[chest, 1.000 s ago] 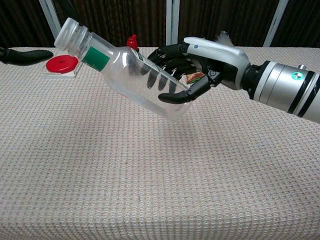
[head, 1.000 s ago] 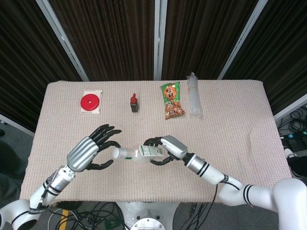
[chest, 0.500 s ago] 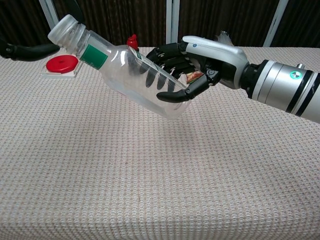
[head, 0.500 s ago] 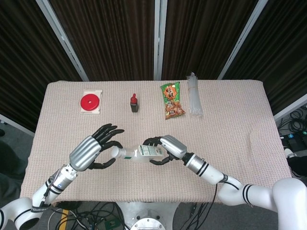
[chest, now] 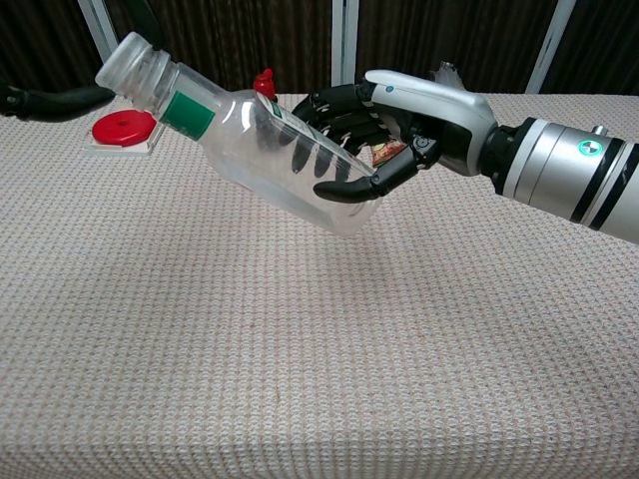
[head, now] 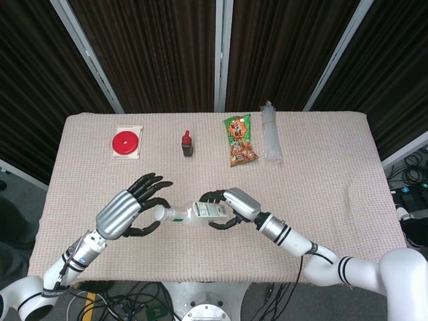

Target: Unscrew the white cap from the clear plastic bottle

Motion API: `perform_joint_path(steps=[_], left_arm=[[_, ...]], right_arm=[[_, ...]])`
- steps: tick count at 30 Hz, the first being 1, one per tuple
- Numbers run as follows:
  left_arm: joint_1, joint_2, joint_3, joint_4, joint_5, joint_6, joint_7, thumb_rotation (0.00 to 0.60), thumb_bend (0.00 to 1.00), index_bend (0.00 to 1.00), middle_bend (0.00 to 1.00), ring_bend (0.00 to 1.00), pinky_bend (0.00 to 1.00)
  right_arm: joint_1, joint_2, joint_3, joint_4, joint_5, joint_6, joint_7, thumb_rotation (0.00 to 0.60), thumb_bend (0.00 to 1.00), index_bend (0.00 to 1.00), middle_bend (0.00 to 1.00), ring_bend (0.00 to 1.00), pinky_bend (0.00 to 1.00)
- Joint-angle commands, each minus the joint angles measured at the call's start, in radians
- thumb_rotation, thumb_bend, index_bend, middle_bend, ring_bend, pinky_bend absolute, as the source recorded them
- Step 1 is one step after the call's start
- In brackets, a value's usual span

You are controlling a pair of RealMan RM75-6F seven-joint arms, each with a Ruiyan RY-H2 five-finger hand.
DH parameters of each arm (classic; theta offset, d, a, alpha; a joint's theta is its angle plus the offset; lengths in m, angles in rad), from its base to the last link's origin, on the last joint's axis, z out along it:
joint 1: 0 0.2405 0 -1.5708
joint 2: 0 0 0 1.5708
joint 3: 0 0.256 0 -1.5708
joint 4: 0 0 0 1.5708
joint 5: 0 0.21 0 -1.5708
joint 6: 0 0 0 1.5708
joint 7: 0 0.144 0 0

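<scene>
Clear plastic bottle — held off the table by the right hand, fingers wrapped round its body, neck tilted up toward the left. White cap on the neck. Left hand — fingers spread beside the cap; we cannot tell if they touch it. Behind, we list a red disc, small dark bottle, snack packet.
</scene>
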Motion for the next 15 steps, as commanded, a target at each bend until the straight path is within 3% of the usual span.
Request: perform_joint_path(steps=[1,15], left_arm=[[0.000,-0.004,0.000,0.003,-0.002,0.000,-0.004,0.600,0.37,0.44,0.13,0.03,0.03],[0.014,-0.002,-0.008,0.008,-0.010,0.027,-0.001,0.600,0.37,0.47,0.14,0.03,0.03]], right_arm=[[0.000,0.000,0.000,0.001,0.000,0.000,0.001,0.600,0.58,0.60,0.53,0.38,0.51],[-0.003,0.007,0.001,0.001,0.003,0.005,-0.010,0.600,0.58,0.60,0.53,0.38,0.51]])
